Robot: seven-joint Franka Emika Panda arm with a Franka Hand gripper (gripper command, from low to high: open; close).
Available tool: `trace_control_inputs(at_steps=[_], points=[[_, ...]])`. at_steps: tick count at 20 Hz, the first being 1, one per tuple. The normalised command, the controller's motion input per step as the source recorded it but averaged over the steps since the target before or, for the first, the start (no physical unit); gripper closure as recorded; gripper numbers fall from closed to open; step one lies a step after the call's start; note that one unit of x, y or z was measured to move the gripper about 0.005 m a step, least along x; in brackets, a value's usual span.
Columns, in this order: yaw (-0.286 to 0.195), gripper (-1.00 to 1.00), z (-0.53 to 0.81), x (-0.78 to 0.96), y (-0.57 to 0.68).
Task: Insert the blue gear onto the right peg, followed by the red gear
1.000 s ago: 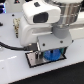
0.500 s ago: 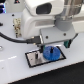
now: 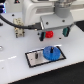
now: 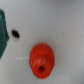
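1. White tabletop (image 3: pixel 12 70) fills the exterior view, with cables and clutter along its far edge. Near the middle you see the grey plate (image 3: pixel 44 57), and the blue gear (image 3: pixel 51 53) already sits over its right end, with the right peg's dark tip showing above it. The plate's left pin (image 3: pixel 38 54) stands bare.

2. In that same view the red gear (image 3: pixel 49 34) lies on the table beyond the plate, partly under the arm's white head. The gripper (image 3: pixel 52 33) hovers about it; you cannot tell from here how wide its fingers stand, or whether they touch the gear.

3. Through the wrist view you look straight down on the red gear (image 4: pixel 41 59), hub hole dark at its centre, on bare white surface. A green part (image 4: pixel 3 32) shows at the edge.

4. My judgement: picking up the red gear is your step. Centre over the hub, descend squarely, close on the rim, and lift it level so it seats cleanly over the blue gear.
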Motion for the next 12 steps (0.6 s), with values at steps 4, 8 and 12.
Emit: trace_control_inputs(at_steps=[4,8,12], points=[[0.0,-1.0,-0.17,-0.53,0.13],[0.0,-1.0,-0.32,-0.44,0.06],[0.0,-1.0,-0.36,-0.43,0.06]])
